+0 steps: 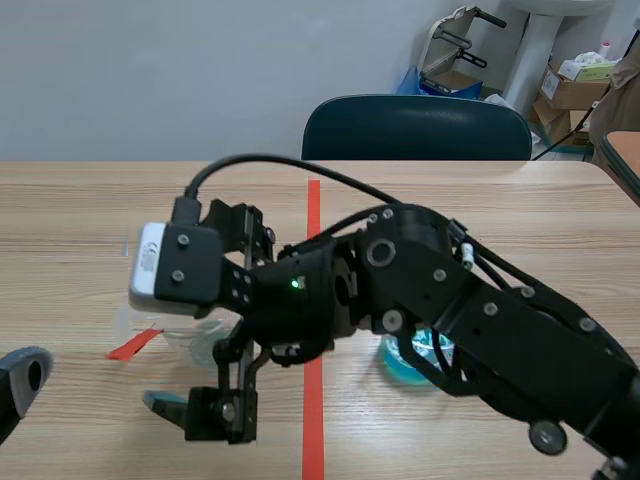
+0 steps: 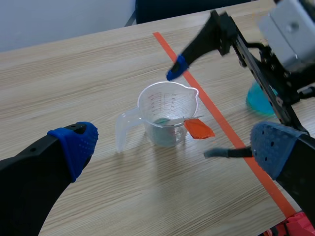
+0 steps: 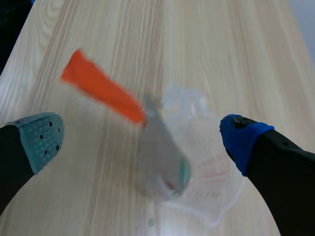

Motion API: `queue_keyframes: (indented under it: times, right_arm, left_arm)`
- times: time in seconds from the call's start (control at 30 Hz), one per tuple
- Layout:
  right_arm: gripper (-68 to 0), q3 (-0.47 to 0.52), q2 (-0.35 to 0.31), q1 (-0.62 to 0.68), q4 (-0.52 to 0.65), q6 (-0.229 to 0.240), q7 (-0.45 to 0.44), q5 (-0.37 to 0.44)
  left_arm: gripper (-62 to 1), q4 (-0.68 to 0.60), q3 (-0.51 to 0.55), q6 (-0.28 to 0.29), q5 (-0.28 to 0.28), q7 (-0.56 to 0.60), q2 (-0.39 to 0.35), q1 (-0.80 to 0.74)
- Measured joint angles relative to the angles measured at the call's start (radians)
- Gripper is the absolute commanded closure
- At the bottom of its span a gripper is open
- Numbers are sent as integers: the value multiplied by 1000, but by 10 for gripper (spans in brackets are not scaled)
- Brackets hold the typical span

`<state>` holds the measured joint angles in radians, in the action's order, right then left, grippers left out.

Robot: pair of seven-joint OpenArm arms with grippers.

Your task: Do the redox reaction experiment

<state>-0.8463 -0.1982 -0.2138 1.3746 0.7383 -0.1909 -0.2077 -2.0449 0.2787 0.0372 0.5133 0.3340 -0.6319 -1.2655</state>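
A wooden bench [image 1: 100, 200] bears a clear cup [image 2: 167, 115]. Right jaws gape over it; left jaws, open, lie farther.

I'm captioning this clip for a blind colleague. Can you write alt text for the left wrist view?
A clear plastic measuring cup with a little blue-green liquid stands on a wooden table ahead of the open left gripper. The right gripper, also open, has a finger on either side of the cup, beside an orange-red tape line.
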Motion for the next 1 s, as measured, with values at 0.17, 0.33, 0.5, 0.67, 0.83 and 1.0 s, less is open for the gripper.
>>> queue_keyframes:
  times: [0.17, 0.33, 0.5, 0.67, 0.83, 1.0]
  right_arm:
    - [-679, 1, -156, 72, 83, -22, -26, 151]
    - [-679, 86, -354, 169, 273, -121, -50, 365]
    - [-679, 281, -505, 317, 422, -191, -51, 555]
    - [-679, 508, -562, 506, 532, -236, -56, 644]
    - [-679, 734, -531, 684, 578, -246, -55, 658]
    - [-679, 874, -428, 783, 579, -247, -48, 658]
  left_arm:
    - [-623, 0, 0, 0, 0, 0, 0, 0]
    - [-623, 0, 0, 0, 0, 0, 0, 0]
    - [-623, 0, 0, -40, 0, 0, 1, 0]
    - [-623, 0, 64, -52, 0, -1, 44, 0]
    - [-623, -11, 136, -36, -11, -1, 79, 0]
    - [-623, -70, 160, 103, -71, 0, 86, 33]
